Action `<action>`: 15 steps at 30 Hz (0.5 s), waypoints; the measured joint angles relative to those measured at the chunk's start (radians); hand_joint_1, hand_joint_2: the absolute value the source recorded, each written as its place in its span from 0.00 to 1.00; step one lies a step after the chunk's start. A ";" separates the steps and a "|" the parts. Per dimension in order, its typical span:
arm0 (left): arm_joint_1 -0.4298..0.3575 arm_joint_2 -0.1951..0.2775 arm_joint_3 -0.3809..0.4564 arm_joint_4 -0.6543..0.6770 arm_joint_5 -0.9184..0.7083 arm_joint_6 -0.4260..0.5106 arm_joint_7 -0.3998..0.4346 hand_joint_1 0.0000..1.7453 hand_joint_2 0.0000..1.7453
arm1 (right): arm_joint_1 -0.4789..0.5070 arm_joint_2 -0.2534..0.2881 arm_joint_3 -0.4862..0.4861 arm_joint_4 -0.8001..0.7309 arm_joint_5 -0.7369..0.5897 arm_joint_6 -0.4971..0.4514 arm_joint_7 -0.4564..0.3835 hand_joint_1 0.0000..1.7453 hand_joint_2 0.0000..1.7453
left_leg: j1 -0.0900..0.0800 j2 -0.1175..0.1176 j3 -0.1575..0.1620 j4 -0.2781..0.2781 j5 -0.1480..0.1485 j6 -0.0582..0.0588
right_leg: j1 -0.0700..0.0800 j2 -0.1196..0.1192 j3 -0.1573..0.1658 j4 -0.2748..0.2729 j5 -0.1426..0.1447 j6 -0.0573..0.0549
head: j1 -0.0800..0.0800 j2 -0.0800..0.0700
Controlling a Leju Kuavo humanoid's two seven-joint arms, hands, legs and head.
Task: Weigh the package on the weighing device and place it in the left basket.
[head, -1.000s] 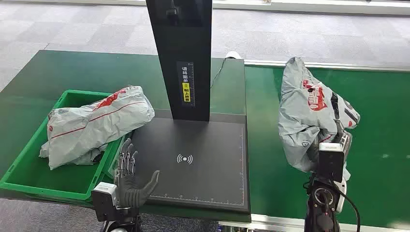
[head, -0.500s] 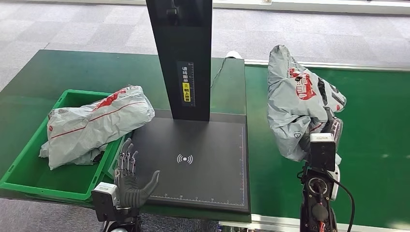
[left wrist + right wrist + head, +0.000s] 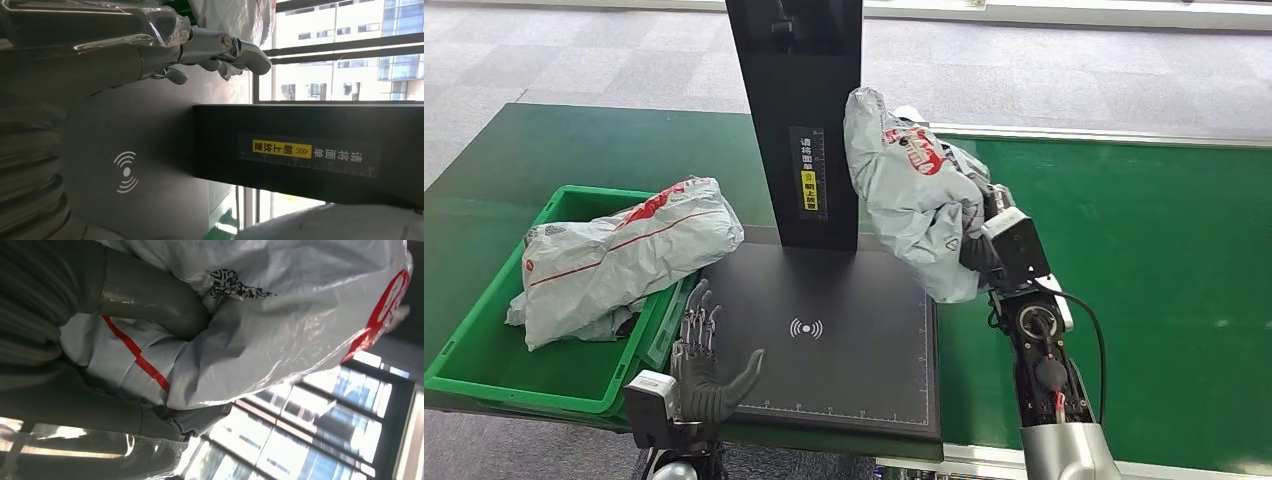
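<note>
On the green table sits the black weighing device, its upright column at the rear edge. Left of it, the green basket holds one grey bagged parcel. The package, grey with red print, hangs above the platform's right rear corner, gripped by the right hand, fingers wrapped into the plastic. Left hand hovers at the platform's near-left corner, fingers spread, holding nothing.

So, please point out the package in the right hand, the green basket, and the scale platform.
held package [image 3: 904, 205], head view, crumpled grey middle.
green basket [image 3: 484, 375], head view, near rim.
scale platform [image 3: 844, 370], head view, bare black surface.
</note>
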 joint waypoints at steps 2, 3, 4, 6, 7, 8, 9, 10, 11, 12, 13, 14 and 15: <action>-0.008 0.004 0.000 0.014 0.008 0.010 -0.012 0.00 1.00 | -0.035 0.000 0.058 0.077 -0.042 0.066 -0.006 1.00 1.00 | 0.000 0.000 0.000 0.000 0.000 0.000 | 0.000 0.000 0.000 0.000 0.000 0.000 | 0.000 0.000; -0.011 0.006 0.001 0.018 0.012 0.019 -0.019 0.00 1.00 | -0.045 0.000 0.085 0.112 -0.058 0.093 -0.008 1.00 1.00 | 0.000 0.000 0.000 0.000 0.000 0.000 | 0.000 0.000 0.000 0.000 0.000 0.000 | 0.000 0.000; -0.014 0.009 0.002 0.022 0.015 0.029 -0.027 0.00 1.00 | -0.053 0.001 0.112 0.145 -0.069 0.111 -0.011 1.00 1.00 | 0.000 0.000 -0.001 0.000 0.000 0.000 | 0.000 0.000 0.000 0.001 0.000 0.000 | 0.000 0.000; -0.016 0.015 0.006 0.026 0.021 0.042 -0.035 0.00 1.00 | -0.064 0.003 0.159 0.202 -0.082 0.114 -0.020 1.00 1.00 | 0.000 0.000 -0.001 0.000 0.000 0.000 | 0.000 0.000 -0.001 0.001 0.000 0.000 | 0.000 0.000; -0.017 0.019 0.007 0.027 0.023 0.045 -0.037 0.00 1.00 | -0.069 0.003 0.177 0.224 -0.088 0.106 -0.024 1.00 1.00 | 0.000 -0.001 -0.001 0.000 0.000 0.000 | 0.000 0.000 -0.001 0.001 0.000 0.000 | 0.000 0.000; -0.017 0.022 0.008 0.029 0.025 0.047 -0.038 0.00 1.00 | -0.074 0.003 0.191 0.242 -0.095 0.097 -0.027 1.00 1.00 | 0.000 -0.001 -0.002 0.000 0.000 0.000 | 0.000 -0.001 -0.001 0.001 0.000 0.000 | 0.000 0.000; -0.016 0.025 0.009 0.029 0.026 0.048 -0.038 0.00 1.00 | -0.080 0.003 0.201 0.258 -0.101 0.089 -0.028 1.00 1.00 | 0.000 -0.001 -0.002 0.000 0.000 0.000 | 0.000 0.000 -0.001 0.001 0.000 0.000 | 0.000 0.000; -0.016 0.028 0.010 0.029 0.027 0.050 -0.038 0.00 1.00 | -0.086 0.002 0.209 0.272 -0.107 0.083 -0.027 1.00 1.00 | 0.000 0.000 -0.002 0.000 0.000 0.000 | 0.000 0.000 -0.001 0.000 0.000 0.000 | 0.000 0.000; -0.015 0.030 0.010 0.030 0.028 0.052 -0.038 0.00 1.00 | -0.094 0.001 0.217 0.287 -0.114 0.082 -0.025 1.00 1.00 | 0.000 0.000 -0.002 0.000 0.000 0.000 | 0.000 0.000 -0.001 0.000 0.000 0.000 | 0.000 0.000; -0.015 0.032 0.010 0.030 0.029 0.055 -0.039 0.00 1.00 | -0.102 0.000 0.223 0.302 -0.121 0.086 -0.021 1.00 1.00 | 0.000 0.000 -0.002 0.000 0.000 0.000 | 0.000 0.000 -0.001 0.000 0.000 0.000 | 0.000 0.000; -0.013 0.034 0.011 0.030 0.030 0.057 -0.039 0.00 1.00 | -0.111 -0.001 0.229 0.316 -0.129 0.093 -0.017 1.00 1.00 | 0.000 0.000 -0.002 0.000 0.000 0.000 | 0.000 0.000 -0.001 0.000 0.000 0.000 | 0.000 0.000; -0.012 0.036 0.011 0.030 0.031 0.059 -0.040 0.00 1.00 | -0.118 -0.002 0.235 0.331 -0.137 0.104 -0.013 1.00 1.00 | 0.000 0.000 -0.002 0.000 0.000 0.000 | 0.000 0.000 -0.001 0.000 0.000 0.000 | 0.000 0.000; -0.011 0.037 0.012 0.030 0.033 0.063 -0.042 0.00 1.00 | -0.126 -0.002 0.241 0.346 -0.147 0.118 -0.011 1.00 1.00 | 0.000 0.000 -0.001 0.000 0.000 0.000 | 0.000 0.000 -0.001 0.000 0.000 0.000 | 0.000 0.000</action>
